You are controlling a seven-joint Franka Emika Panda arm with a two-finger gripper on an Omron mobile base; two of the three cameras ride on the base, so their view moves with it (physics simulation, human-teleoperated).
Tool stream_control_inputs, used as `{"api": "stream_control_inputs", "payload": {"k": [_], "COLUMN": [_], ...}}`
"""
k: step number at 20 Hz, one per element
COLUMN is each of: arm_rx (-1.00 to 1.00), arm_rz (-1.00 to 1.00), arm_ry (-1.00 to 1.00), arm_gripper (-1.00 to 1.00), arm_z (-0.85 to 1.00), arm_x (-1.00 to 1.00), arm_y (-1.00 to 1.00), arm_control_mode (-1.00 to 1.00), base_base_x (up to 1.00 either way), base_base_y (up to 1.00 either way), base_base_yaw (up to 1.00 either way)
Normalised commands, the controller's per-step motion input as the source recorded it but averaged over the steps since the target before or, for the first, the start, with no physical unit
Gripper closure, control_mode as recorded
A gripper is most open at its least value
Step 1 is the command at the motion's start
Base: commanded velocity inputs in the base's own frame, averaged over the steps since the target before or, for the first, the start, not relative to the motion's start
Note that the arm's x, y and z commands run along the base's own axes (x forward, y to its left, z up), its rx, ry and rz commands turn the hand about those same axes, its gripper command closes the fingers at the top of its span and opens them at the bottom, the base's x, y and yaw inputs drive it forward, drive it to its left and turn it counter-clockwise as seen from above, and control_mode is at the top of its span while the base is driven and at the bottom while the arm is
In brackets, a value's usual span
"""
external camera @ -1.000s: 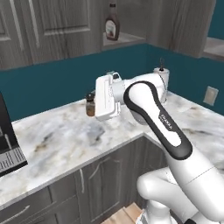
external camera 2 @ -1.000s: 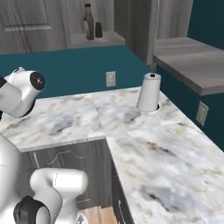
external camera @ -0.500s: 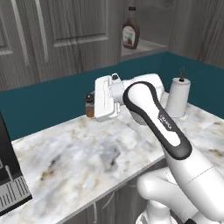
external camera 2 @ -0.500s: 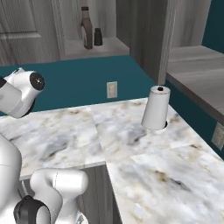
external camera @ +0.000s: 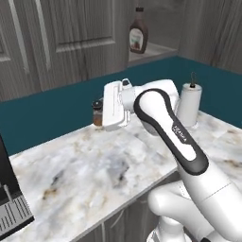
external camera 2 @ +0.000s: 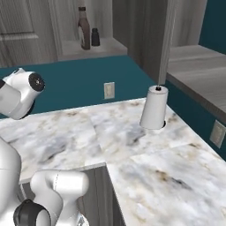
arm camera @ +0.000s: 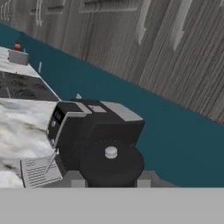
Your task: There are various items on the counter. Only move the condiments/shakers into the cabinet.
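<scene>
1. Condiments first: I see the dark brown squeeze bottle with a pale label (external camera: 138, 36) upright on the flat grey shelf of the dark grey wood-grain cabinet (external camera 2: 145, 31), and in the right base view a small dark-capped shaker (external camera 2: 95, 37) stands just beside that bottle (external camera 2: 83, 28) on the same shelf.
2. I see the small brown wooden shaker with a dark cap (external camera: 97, 113) clamped upright in my gripper (external camera: 101, 114), still standing near the back edge of the white-grey marble counter (external camera: 94, 175), against the teal wall.
3. In the hand view its round black top (arm camera: 111, 164) sits between the fingertips, jaws closed on it.
4. White paper towel roll (external camera 2: 154, 107) stands near the counter's back edge, well apart from the gripper.
</scene>
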Motion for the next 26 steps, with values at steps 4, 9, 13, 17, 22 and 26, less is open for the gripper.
{"api": "stream_control_inputs", "payload": {"k": [4, 9, 13, 17, 22, 26], "arm_rx": [0.13, 0.17, 0.17, 0.19, 0.1, 0.0], "arm_rz": [-0.4, -0.43, -0.41, -0.46, -0.4, -0.36], "arm_ry": [0.0, 0.0, 0.05, 0.1, 0.09, -0.03], "arm_gripper": [1.0, 1.0, 1.0, 1.0, 1.0, 1.0], "arm_z": [0.64, 0.84, 0.74, 0.48, 0.68, 0.45], "arm_x": [0.29, 0.1, 0.01, 0.09, 0.34, 0.3], "arm_y": [-0.78, -0.83, -1.0, -1.0, -1.0, -1.0], "arm_control_mode": [-1.0, -1.0, -1.0, -1.0, -1.0, -1.0], "base_base_x": [0.0, 0.0, 0.0, 0.0, 0.0, 0.0], "base_base_y": [0.0, 0.0, 0.0, 0.0, 0.0, 0.0], "base_base_yaw": [0.0, 0.0, 0.0, 0.0, 0.0, 0.0]}}
